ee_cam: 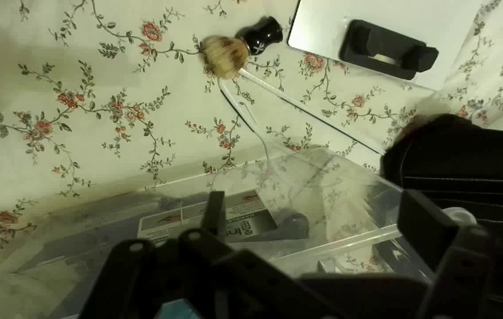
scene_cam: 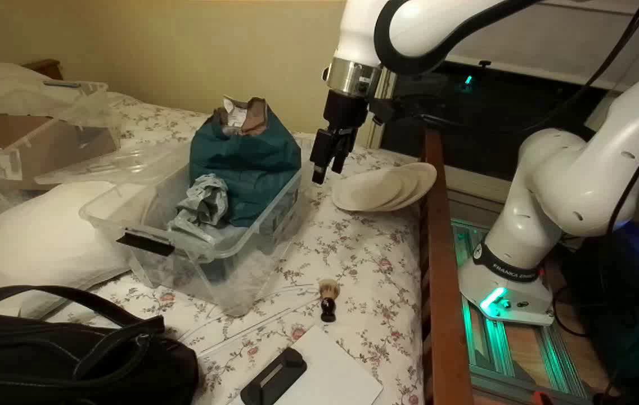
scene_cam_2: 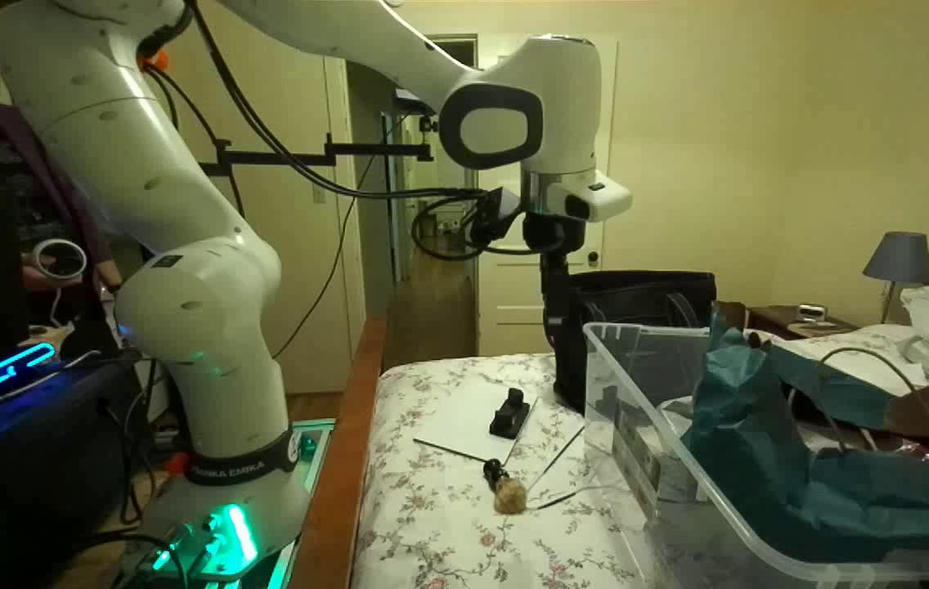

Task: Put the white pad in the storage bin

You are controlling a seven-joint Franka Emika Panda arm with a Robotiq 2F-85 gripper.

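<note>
In an exterior view, several overlapping off-white oval pads point(scene_cam: 367, 191) lie on the bed by the wooden rail. A flat white rectangular sheet point(scene_cam: 333, 368) with a black holder on it lies nearer that camera; which of these is the white pad I cannot tell. The storage bin point(scene_cam: 184, 275) is a clear rimmed tub holding a teal bag and crumpled paper. My gripper point(scene_cam: 328, 175) hangs above the bed between the bin and the oval pads, pointing down. From the wrist view, the gripper point(ee_cam: 315, 212) is open with nothing held; the bin's wall point(ee_cam: 304, 177) shows below.
A shaving brush point(scene_cam: 328, 301) lies between the bin and the white sheet, beside thin pale strips. The black bag point(scene_cam: 72, 360) sits past the bin's end. The wooden rail point(scene_cam: 443, 281) edges the bed. A white cushion-like bundle point(scene_cam: 55, 242) touches the bin's far side.
</note>
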